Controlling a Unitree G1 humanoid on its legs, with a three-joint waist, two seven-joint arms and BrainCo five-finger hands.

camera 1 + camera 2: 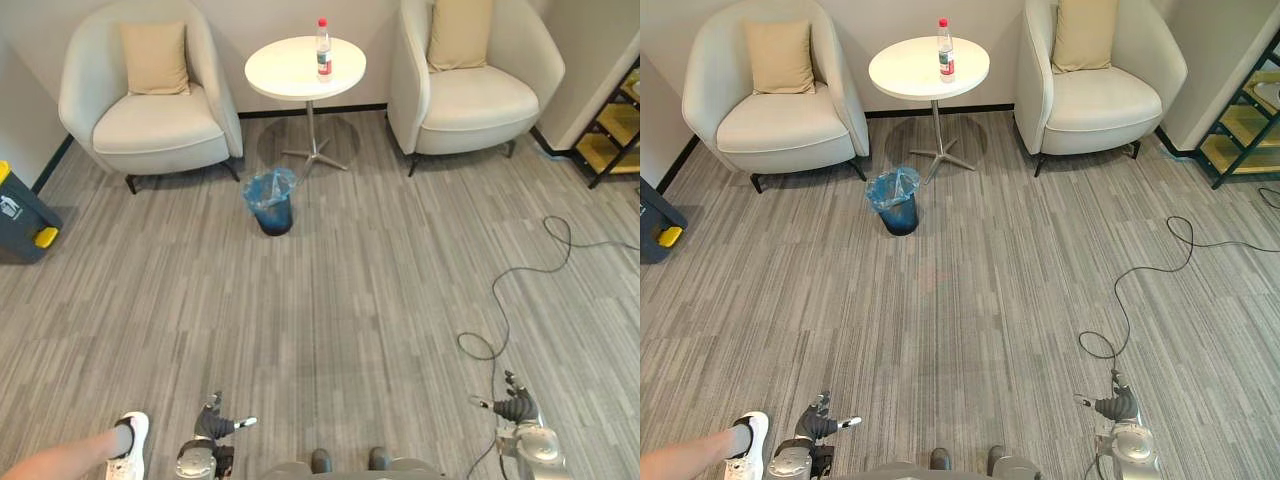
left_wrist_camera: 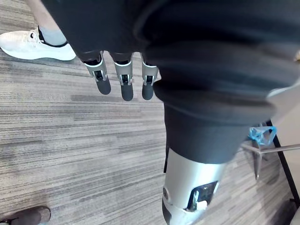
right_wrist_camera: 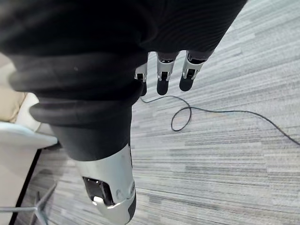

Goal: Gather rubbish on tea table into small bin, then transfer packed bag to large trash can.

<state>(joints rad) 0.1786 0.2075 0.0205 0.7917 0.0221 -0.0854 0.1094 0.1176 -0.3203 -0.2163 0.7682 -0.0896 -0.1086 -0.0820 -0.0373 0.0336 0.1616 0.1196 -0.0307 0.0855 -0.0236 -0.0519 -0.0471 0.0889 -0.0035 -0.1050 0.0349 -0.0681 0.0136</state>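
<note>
Bottle (image 1: 323, 48) near right edge of tea table (image 1: 283, 72); small bin (image 1: 271, 203) on carpet (image 1: 340, 300)

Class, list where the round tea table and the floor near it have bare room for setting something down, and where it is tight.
The tea table is bare left of and in front of the bottle. Wide open carpet lies nearer than the small bin. Tightest: between bin, table foot and left armchair.
</note>
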